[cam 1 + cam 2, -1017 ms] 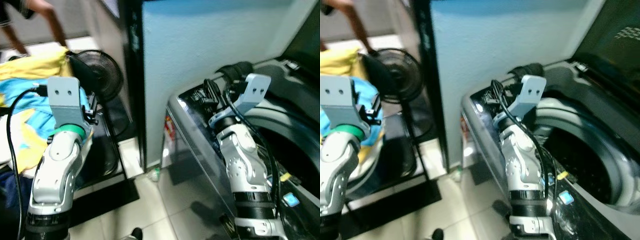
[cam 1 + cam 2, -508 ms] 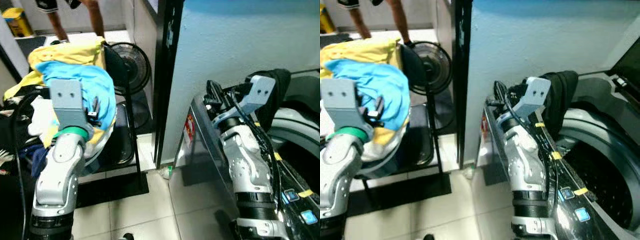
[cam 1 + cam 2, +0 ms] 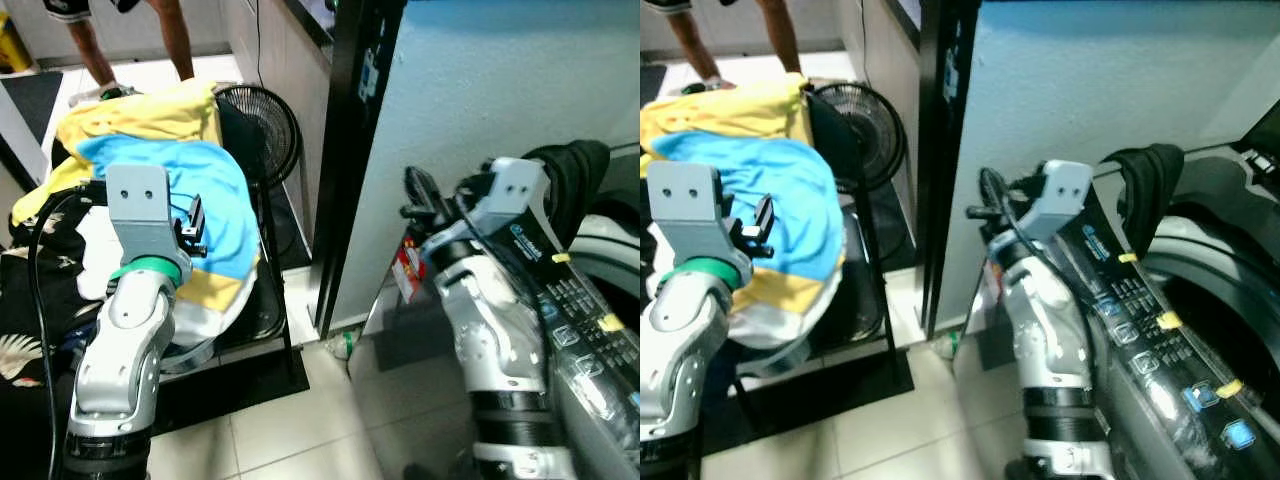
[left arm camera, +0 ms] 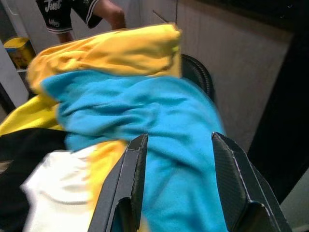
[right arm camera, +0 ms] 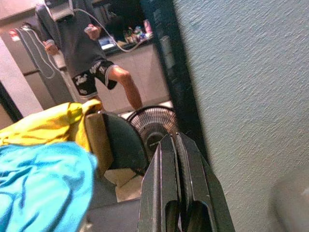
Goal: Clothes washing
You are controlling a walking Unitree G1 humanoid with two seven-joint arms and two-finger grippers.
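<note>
A heap of clothes lies on a black stand at my left: a blue garment [image 3: 215, 195] over a yellow one [image 3: 150, 110], with white and dark pieces below. My left gripper [image 4: 177, 193] is open just above the blue garment [image 4: 159, 121], nothing between its fingers. My right gripper [image 5: 175, 193] is shut and empty, raised before the light blue wall [image 3: 480, 90]. The washing machine [image 3: 590, 330] stands at the right, its control panel facing me, and a black garment [image 3: 1150, 175] hangs over its back edge.
A black floor fan [image 3: 262, 130] stands behind the clothes heap. A black post [image 3: 352, 150] runs down beside the wall. A person's legs [image 3: 175, 35] show at the top left, the person [image 5: 82, 53] holding a cable. The floor [image 3: 330, 420] is tiled.
The camera has swung left: the washer drum has slid toward the right edge and the clothes heap has come toward the middle. Both arms keep about the same pose.
</note>
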